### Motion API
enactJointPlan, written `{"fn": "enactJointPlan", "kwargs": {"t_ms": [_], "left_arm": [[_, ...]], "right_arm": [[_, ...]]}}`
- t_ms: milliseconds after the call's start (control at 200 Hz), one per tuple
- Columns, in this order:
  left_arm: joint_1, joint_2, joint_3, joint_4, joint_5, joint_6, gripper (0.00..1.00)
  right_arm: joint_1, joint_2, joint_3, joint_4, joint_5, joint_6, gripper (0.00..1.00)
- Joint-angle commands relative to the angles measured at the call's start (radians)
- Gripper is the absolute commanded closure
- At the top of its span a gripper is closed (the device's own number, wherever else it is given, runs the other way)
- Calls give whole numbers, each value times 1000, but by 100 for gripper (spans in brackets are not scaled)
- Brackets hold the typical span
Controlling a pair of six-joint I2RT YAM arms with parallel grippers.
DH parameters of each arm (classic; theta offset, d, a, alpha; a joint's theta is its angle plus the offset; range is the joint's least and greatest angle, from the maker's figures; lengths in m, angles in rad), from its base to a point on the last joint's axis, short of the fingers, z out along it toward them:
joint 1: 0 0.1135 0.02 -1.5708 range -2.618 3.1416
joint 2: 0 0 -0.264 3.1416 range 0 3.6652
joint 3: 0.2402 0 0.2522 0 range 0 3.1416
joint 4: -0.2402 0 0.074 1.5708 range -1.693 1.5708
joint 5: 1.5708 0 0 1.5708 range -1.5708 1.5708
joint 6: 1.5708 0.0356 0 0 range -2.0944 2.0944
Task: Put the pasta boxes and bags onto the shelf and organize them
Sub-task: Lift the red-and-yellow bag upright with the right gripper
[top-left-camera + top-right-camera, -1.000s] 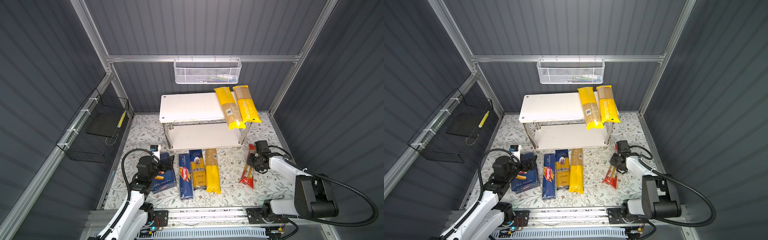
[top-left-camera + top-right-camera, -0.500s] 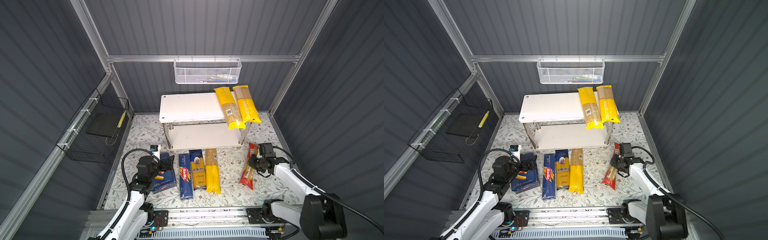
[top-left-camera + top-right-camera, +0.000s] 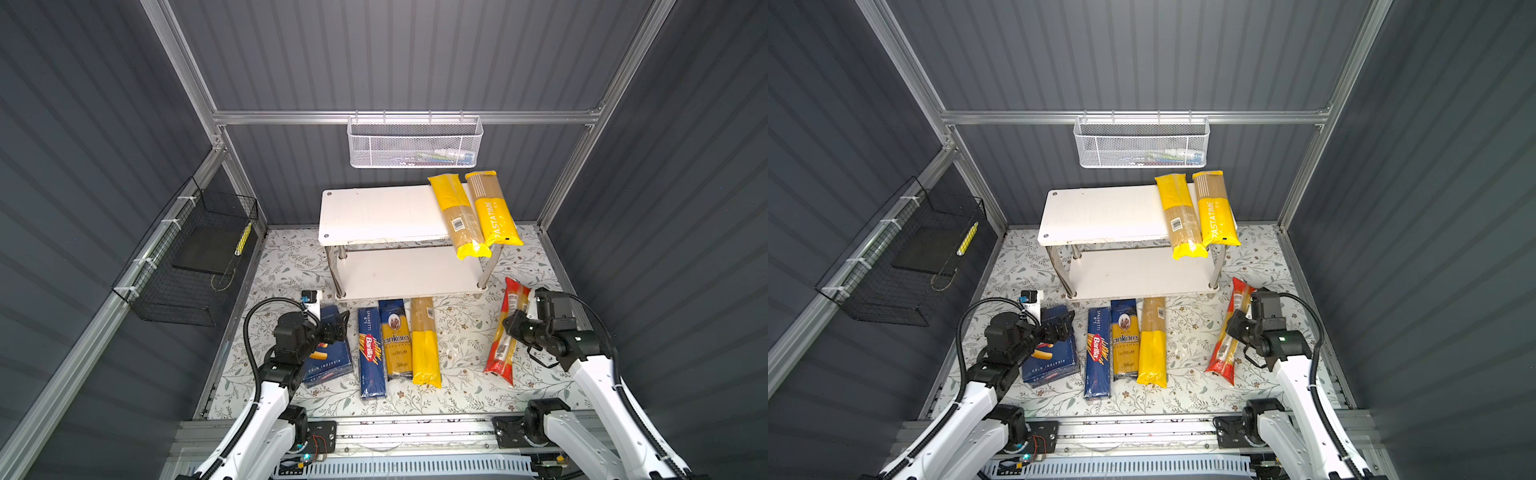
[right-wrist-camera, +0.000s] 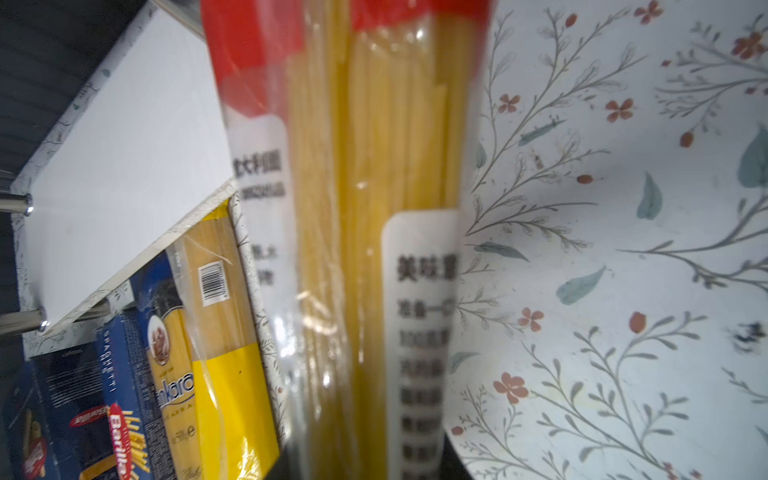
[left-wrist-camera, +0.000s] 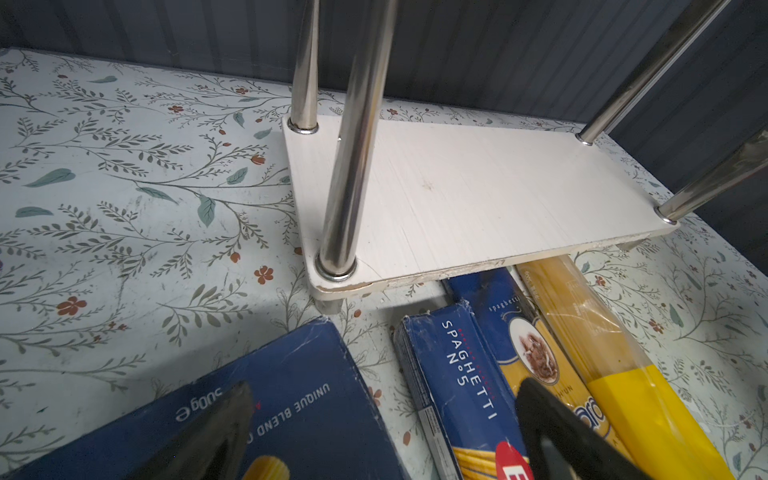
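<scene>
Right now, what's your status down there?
Right gripper shut on red bag. Left gripper open over rigatoni box edge. Two yellow bags fill right end of shelf top.

We see a yellow bag (image 3: 455, 216) and the PASTATIME bag (image 3: 493, 208) atop the white shelf (image 3: 374, 212); rigatoni box (image 3: 332, 365), Barilla spaghetti box (image 3: 371, 353), ankara bag (image 3: 397, 340) and yellow-and-clear bag (image 3: 424, 340) lie before it, red-and-clear bag (image 3: 500, 353) rightward.
</scene>
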Motion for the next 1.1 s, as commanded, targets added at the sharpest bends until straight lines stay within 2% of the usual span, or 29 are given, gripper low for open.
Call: {"fn": "enactJointPlan", "kwargs": {"t_ms": [0, 210, 510, 926, 1096], "left_arm": [[1, -2, 4, 23, 20, 24, 0], [1, 5, 6, 22, 17, 22, 1], [2, 14, 8, 25, 24, 25, 0], [2, 15, 9, 24, 20, 25, 0], [1, 0, 5, 22, 19, 24, 1]], "right_arm": [[1, -45, 151, 1, -16, -30, 91], [8, -28, 356, -86, -57, -32, 94], [71, 41, 675, -195, -26, -79, 95], [235, 189, 966, -189, 3, -91, 97], [326, 268, 1080, -161, 52, -111, 96]]}}
